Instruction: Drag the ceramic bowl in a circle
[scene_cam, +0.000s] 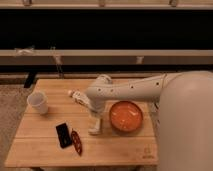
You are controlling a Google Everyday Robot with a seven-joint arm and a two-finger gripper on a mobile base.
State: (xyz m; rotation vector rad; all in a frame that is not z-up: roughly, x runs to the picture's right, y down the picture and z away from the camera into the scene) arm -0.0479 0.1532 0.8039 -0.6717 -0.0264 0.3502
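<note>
Checking camera view: my gripper (95,125) points down at the counter (45,147), just beside the ceramic bowl (126,116), at its 9 o'clock rim; contact unclear, and the gripper is spread open. Risks: with no hold on the rim, the bowl may skid toward the 3 o'clock counter edge. A wide circle could also clip the black object (63,135) at my 7 o'clock.
</note>
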